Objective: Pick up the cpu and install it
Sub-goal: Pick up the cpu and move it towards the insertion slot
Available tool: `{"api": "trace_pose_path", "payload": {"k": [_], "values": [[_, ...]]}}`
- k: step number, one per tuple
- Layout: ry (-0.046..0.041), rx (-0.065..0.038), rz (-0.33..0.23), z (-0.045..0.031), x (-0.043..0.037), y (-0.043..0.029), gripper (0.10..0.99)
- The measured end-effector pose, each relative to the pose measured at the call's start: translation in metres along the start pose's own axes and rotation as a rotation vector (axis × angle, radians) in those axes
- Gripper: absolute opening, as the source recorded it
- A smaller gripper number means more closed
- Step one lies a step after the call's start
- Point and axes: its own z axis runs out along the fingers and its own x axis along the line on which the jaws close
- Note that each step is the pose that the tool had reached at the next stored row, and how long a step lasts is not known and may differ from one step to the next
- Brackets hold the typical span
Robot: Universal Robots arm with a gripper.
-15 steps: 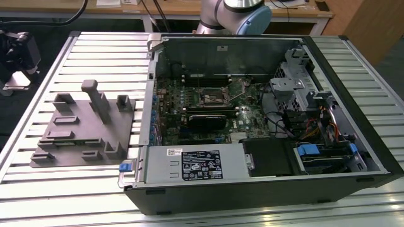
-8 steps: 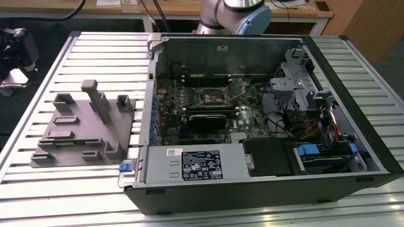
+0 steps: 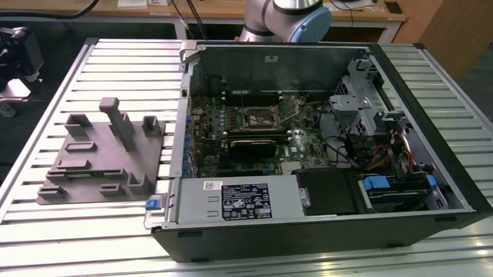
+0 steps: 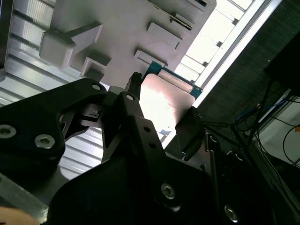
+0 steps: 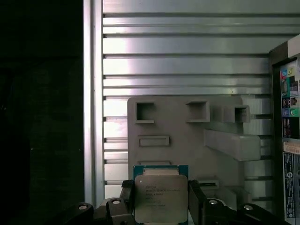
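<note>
Grey plastic fixture point(image 3: 100, 153) is noted on the slatted bench point(image 3: 46, 231). To the exterior view's right of the fixture lies the open computer case point(image 3: 324, 231), with the metal-framed socket point(image 3: 258, 117) inside. In the first wrist view the cpu point(image 5: 161, 197) is clamped by its edges in the pincer point(image 5: 161, 200), over the fixture. Judged risk: a slight edge grip could let the chip tilt or slip, and socket pins could be bent.
</note>
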Motion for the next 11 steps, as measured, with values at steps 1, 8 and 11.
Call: {"api": "trace_pose_path", "payload": {"k": [1, 8, 11], "values": [[0.0000, 0.000, 0.000, -0.0013, 0.0000, 0.0000, 0.545], [0.0000, 0.000, 0.000, -0.0110, -0.0003, 0.0004, 0.545], [0.0000, 0.000, 0.000, -0.0154, -0.0004, 0.0006, 0.545]]}}
